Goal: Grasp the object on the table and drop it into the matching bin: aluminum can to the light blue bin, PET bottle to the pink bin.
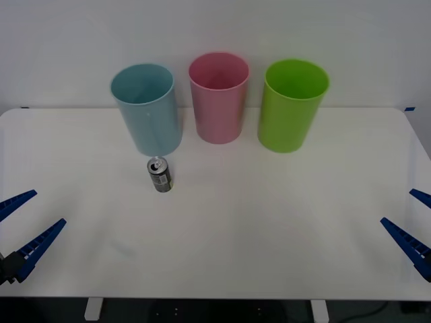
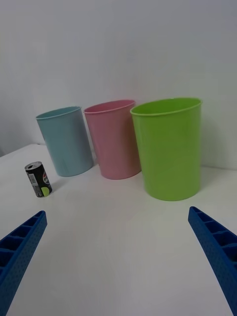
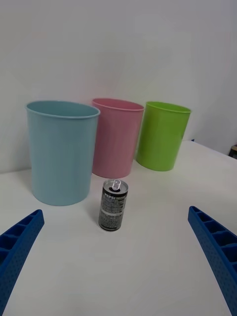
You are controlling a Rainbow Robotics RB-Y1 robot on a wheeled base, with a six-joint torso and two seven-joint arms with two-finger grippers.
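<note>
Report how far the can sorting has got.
Done: nothing yet. The aluminum can stands upright on the table, just in front of the light blue bin. In hand: nothing; the left gripper and right gripper sit open at the table's near corners. Left: grasp the can, lift it and drop it into the light blue bin, not the pink bin.

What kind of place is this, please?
Probably a lab test bench for waste sorting: a plain white table against a bare wall, three coloured bins, light blue bin, pink bin, lime green bin, and one aluminum can.
</note>
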